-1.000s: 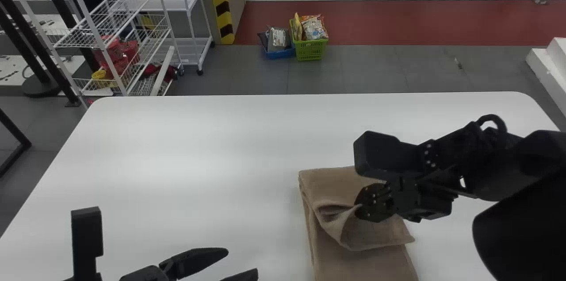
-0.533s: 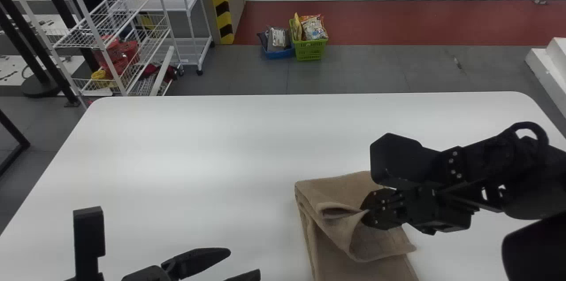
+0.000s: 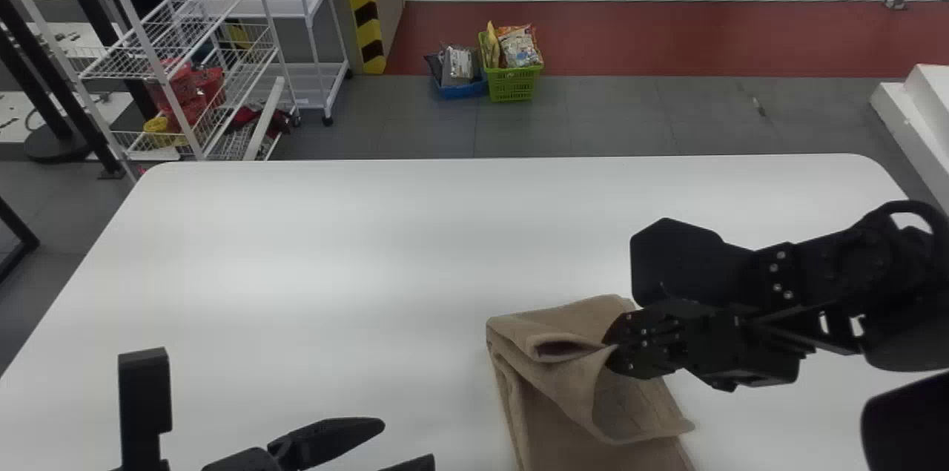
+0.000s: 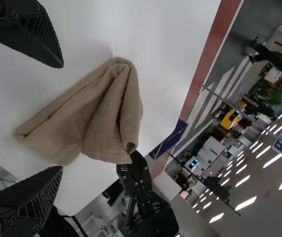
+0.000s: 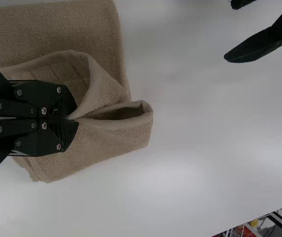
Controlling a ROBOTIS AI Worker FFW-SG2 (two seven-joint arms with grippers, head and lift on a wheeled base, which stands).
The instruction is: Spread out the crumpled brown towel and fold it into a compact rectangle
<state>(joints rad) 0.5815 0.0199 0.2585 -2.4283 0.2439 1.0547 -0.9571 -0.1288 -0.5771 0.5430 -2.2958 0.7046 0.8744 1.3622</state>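
Though layered, the brown towel (image 3: pixel 552 324) rumpled, with a gaping fold

a white table (image 3: pixel 334 248) carries the brown towel (image 3: pixel 552 412), apparently part-folded.

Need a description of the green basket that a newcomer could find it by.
Beyond the far edge of the white table, a red strip crosses the grey floor. Two small baskets sit side by side at its near border. The green basket is the right-hand one in the head view, bags poking above its rim; its neighbour is blue.
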